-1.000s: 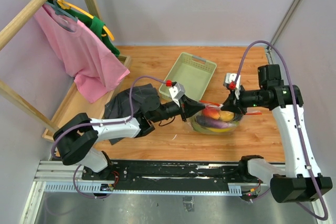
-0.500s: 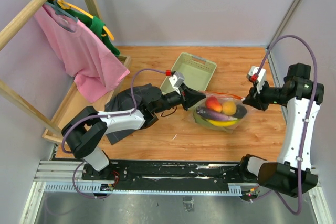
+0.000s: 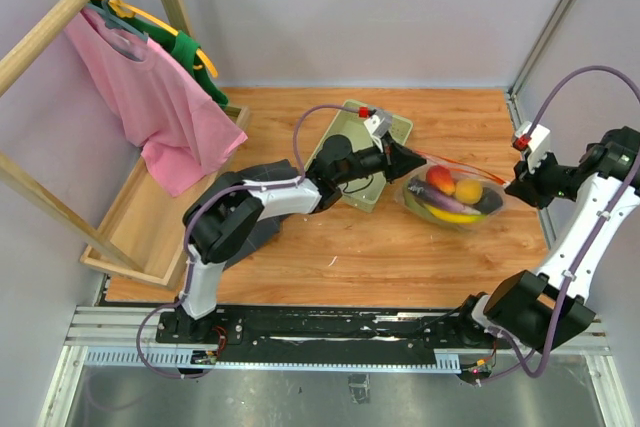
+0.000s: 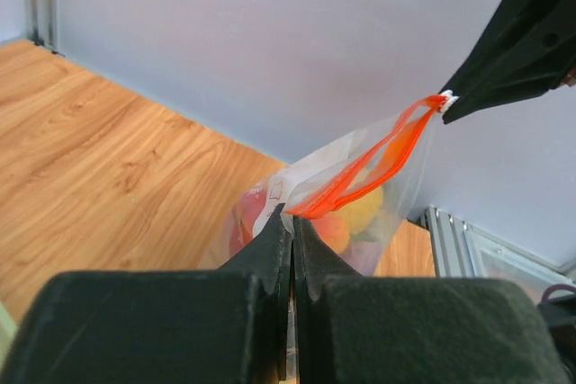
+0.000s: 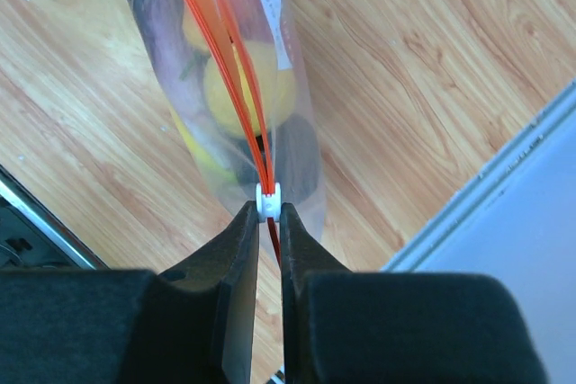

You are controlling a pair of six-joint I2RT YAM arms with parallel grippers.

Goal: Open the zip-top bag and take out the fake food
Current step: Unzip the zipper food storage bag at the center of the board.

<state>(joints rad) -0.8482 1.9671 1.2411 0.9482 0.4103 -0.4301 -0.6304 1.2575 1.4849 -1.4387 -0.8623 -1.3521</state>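
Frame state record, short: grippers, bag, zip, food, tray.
left gripper: shut on the zip-top bag at one end of the zip strip
right gripper: shut on the white slider at the other end
zip strip: stretched between the grippers, tracks parted mid-span
fake food: inside the bag
green tray: beside the bag, partly under the left arm
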